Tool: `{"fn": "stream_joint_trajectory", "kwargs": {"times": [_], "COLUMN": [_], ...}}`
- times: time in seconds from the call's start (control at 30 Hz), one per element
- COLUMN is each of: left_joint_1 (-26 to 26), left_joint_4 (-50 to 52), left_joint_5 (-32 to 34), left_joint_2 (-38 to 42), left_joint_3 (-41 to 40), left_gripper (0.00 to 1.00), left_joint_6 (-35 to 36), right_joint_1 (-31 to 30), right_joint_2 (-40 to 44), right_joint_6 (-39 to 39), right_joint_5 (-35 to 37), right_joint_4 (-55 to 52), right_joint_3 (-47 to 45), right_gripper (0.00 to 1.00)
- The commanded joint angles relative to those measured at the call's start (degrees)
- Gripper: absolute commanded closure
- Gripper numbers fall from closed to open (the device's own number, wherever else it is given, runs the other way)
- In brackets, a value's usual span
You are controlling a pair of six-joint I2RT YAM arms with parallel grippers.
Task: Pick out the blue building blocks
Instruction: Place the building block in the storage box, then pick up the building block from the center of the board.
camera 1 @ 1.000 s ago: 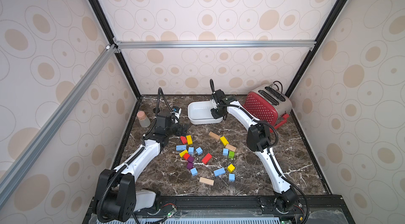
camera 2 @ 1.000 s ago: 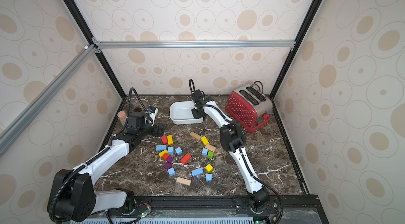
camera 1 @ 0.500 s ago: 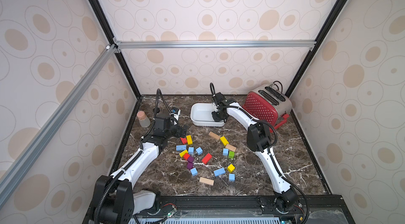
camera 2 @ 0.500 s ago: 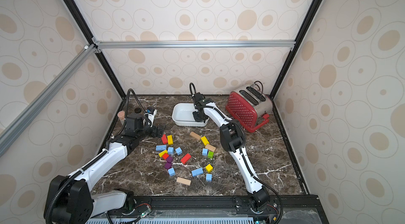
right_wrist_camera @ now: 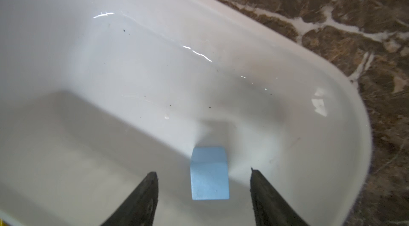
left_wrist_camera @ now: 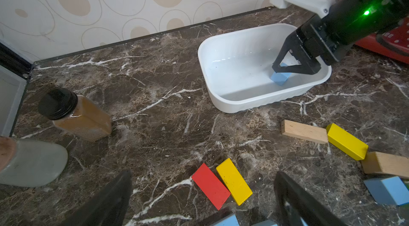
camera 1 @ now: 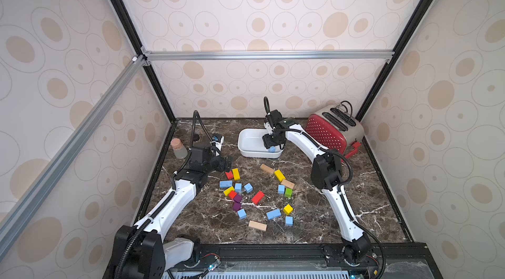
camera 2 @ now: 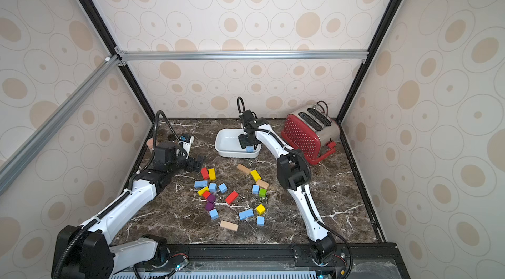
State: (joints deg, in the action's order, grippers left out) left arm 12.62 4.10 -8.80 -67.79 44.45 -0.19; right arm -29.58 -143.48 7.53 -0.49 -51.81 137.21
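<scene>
**Blue cube loose in the white dish, right jaws parted around it**

Nearest the front edge of the marble table [camera 1: 341, 217]: a tan bar [camera 1: 257, 225] lying flat. Just behind it, three of the blue blocks [camera 1: 273, 214], with a yellow cube [camera 1: 287, 209] just beside the long one and a purple cube [camera 1: 236, 206] just beside another.

Farther in, four more blue ones at mid-table, hemmed in by other colours: one against a green cube [camera 1: 288, 192], one against a yellow block [camera 1: 229, 190]. Behind those, a red bar [left_wrist_camera: 210, 186] and a yellow bar [left_wrist_camera: 234, 181] side by side.

Toward the left wall, a brown jar [left_wrist_camera: 75, 116] with a black lid. At the back right, a red toaster [camera 1: 333, 132].

Toward the back, between jar and toaster: a white dish [camera 1: 247, 141], holding only a single blue cube [right_wrist_camera: 209, 180] near one end.

Left gripper [camera 1: 227, 162] above the table just short of the red and yellow bars, jaws spread wide, nothing between them.

Right gripper [right_wrist_camera: 203, 171] reaching down into the dish, jaws parted. Blue cube between the fingertips, with a clear gap on either side in the right wrist view. No grip on it.
</scene>
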Motion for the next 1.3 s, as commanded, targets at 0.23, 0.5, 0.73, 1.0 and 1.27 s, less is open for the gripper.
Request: {"fn": "stream_joint_trajectory", "kwargs": {"times": [0.23, 0.5, 0.73, 1.0, 1.27], "left_joint_1": [-0.28, -0.19, 0.47, 5.31, 7.11], "left_joint_4": [4.39, 8.00, 10.15, 14.37, 16.17], "left_joint_5": [-1.29, -6.49, -11.12, -11.57, -14.41], "left_joint_2": [3.16, 6.15, 9.71, 11.69, 14.23], "left_joint_3": [4.24, 7.51, 7.14, 5.85, 3.67], "left_gripper": [0.01, 0.01, 0.01, 0.00, 0.01], "left_joint_6": [4.94, 8.24, 10.17, 13.42, 14.06], "right_joint_1": [-0.83, -1.09, -1.88, -4.37, -7.82], "right_joint_2": [10.79, 20.10, 31.85, 45.46, 57.27], "right_joint_6": [-1.41, -0.81, 0.98, 6.42, 16.21], "right_joint_5": [0.74, 1.71, 2.69, 4.34, 5.47], "right_joint_4": [-1.91, -4.95, -5.24, -4.92, -5.42], "right_joint_3": [-1.88, -7.48, -19.95, -36.35, -52.73], "right_gripper": [0.05, 0.02, 0.01, 0.00, 0.00]}}
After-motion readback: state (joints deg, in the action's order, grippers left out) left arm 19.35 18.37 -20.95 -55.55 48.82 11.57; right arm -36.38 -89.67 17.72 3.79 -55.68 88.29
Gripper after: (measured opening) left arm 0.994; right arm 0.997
